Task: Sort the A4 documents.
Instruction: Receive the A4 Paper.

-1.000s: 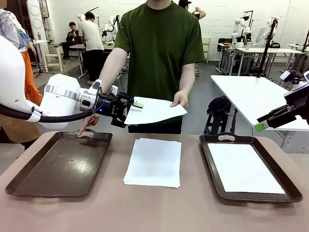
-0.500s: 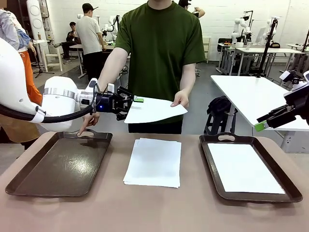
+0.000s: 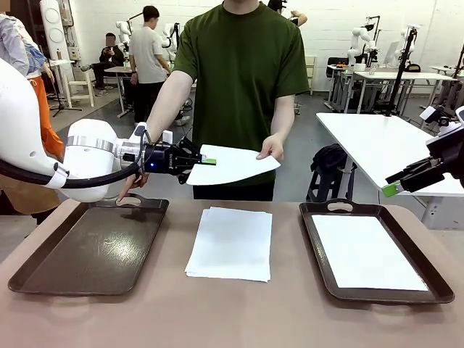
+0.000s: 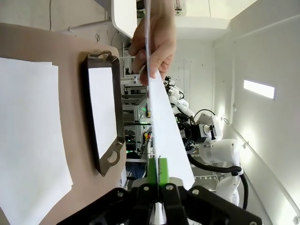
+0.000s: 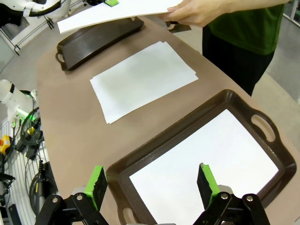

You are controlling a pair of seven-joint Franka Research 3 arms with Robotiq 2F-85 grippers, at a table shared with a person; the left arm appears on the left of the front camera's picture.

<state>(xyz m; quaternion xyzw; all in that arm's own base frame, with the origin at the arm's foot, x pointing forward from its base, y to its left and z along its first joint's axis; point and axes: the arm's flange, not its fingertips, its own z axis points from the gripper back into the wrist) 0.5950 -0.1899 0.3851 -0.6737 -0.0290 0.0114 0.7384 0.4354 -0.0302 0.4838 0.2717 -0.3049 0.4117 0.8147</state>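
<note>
Left gripper (image 3: 206,161), black with green pads, pinched flat on one edge of a thin white A4 paper sheet (image 3: 235,164). Person's hand (image 3: 270,150) holds the opposite edge, sheet in mid-air. Likely light, floppy, tear-prone; best gripped squarely at the edge. Right gripper (image 3: 395,187) gapes wide, empty.
</note>
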